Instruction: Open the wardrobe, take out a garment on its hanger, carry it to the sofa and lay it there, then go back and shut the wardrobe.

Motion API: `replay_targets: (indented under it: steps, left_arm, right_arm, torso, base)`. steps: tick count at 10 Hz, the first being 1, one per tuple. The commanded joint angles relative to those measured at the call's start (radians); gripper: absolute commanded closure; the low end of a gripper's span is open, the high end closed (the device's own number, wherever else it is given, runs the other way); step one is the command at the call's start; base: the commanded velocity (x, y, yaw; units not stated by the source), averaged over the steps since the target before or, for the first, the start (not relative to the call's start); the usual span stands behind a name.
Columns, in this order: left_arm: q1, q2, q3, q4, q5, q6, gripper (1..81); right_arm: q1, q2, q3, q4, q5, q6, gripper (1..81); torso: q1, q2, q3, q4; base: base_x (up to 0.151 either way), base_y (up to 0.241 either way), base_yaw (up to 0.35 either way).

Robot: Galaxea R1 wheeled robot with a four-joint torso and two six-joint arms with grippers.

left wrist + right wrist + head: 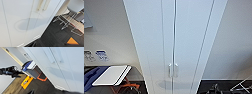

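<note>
Dark slivers of the left gripper (49,45) sit at the edge of the left wrist view, and of the right gripper (50,92) at the edge of the right wrist view; both are open. Both wrist cameras face the white wardrobe (174,37), which stands straight ahead in the head view with its two doors shut, seam closed, and the paired white handles (173,70) side by side. A grey oval shadow (25,25) lies across the lower doors. The closed doors hide whatever hangs inside. The left wrist view alone takes in a pale seat on a white wire frame (70,20) standing on dark carpet (55,36) beside the wardrobe, with an orange patch (72,41) nearby. The right wrist view shows the other side: a grey bin (31,72) with a white-and-blue top and an orange base, just beside the wardrobe, its contents hidden; a yellow floor marker (26,82); and my own black jointed arm (10,71).
</note>
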Motion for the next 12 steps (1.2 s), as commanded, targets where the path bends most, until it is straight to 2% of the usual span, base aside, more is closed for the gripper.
replay_targets:
  steps: [1, 4, 6, 9, 10, 12]
  left_arm:
    - [-0.204, 0.003, -0.021, -0.060, 0.016, -0.003, 1.0]
    - [-0.270, 0.084, -0.096, -0.117, 0.024, -0.004, 1.0]
    - [-0.326, 0.152, -0.173, -0.140, 0.068, -0.006, 1.0]
    - [-0.372, 0.226, -0.248, -0.149, 0.090, -0.006, 1.0]
    - [-0.379, 0.267, -0.281, -0.150, 0.109, -0.006, 1.0]
    - [-0.392, 0.324, -0.325, -0.150, 0.101, -0.006, 1.0]
  right_arm:
    - [0.210, 0.039, -0.060, 0.028, -0.009, 0.034, 1.0]
    - [0.287, 0.163, -0.172, 0.028, -0.023, 0.077, 1.0]
    - [0.324, 0.237, -0.244, 0.031, -0.023, 0.087, 1.0]
    - [0.371, 0.294, -0.323, 0.026, -0.059, 0.087, 1.0]
    - [0.384, 0.309, -0.350, 0.024, -0.059, 0.085, 1.0]
    - [0.402, 0.323, -0.387, 0.023, -0.050, 0.085, 1.0]
  torso:
    - [0.000, 0.000, 0.000, 0.000]
    - [0.000, 0.001, -0.001, 0.000]
    - [0.001, 0.001, -0.001, 0.000]
    - [0.002, 0.002, -0.002, 0.000]
    - [0.002, 0.002, -0.002, 0.000]
    - [0.002, 0.003, -0.002, 0.000]
  base:
    - [0.000, 0.000, 0.000]
    - [0.000, 0.000, 0.000]
    - [0.000, 0.000, 0.000]
    - [0.000, 0.000, 0.000]
    - [0.000, 0.000, 0.000]
    - [0.000, 0.000, 0.000]
